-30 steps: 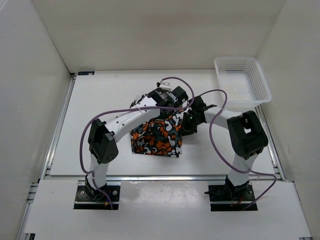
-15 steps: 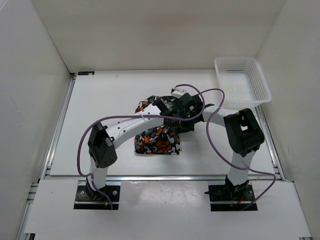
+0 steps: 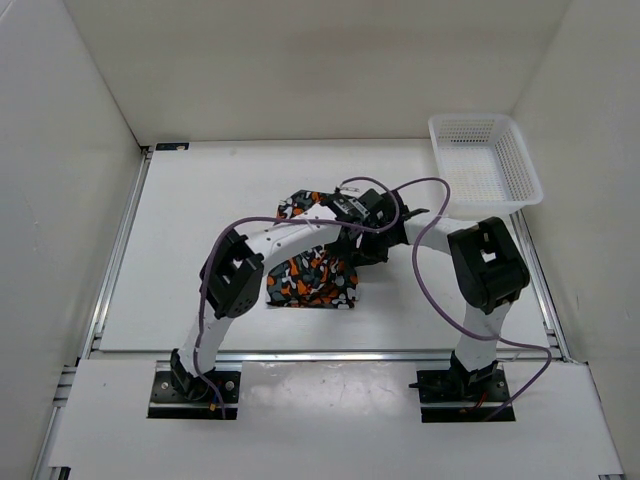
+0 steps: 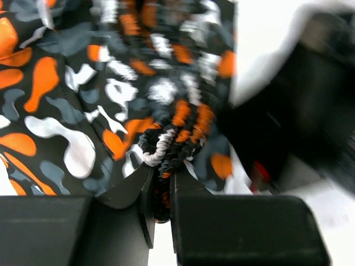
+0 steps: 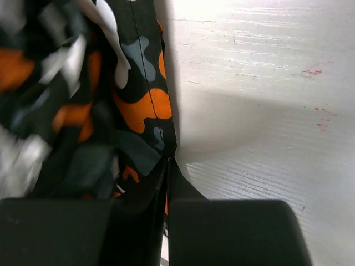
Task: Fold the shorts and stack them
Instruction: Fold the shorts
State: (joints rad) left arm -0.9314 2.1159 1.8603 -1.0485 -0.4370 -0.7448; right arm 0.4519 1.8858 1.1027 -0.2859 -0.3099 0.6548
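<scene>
The shorts (image 3: 318, 282), printed in black, orange, white and grey blotches, sit around the middle of the white table (image 3: 200, 230). One part lies spread on the surface in front of the arms. Another part shows behind the left forearm, so the cloth seems to be bunched or partly raised under the two wrists, though the arms hide too much to be sure.

The left arm reaches across from its base toward the right, and the left gripper (image 3: 362, 232) meets the cloth close beside the right gripper (image 3: 385, 238). In the left wrist view the left gripper (image 4: 161, 191) has its fingers drawn close together, pinching a gathered, ruffled band of the shorts (image 4: 111, 83), probably the elastic waist. The fabric fills most of that view, with a dark blurred shape to the right of it.

In the right wrist view the right gripper (image 5: 166, 185) is likewise nearly closed, its two dark fingers meeting on a stitched edge of the shorts (image 5: 133, 105). The cloth hangs to the left there, and bare table lies to the right, carrying a few small red marks.

A white mesh basket (image 3: 470, 119) stands at the far right corner of the table, well apart from the shorts and from both grippers
</scene>
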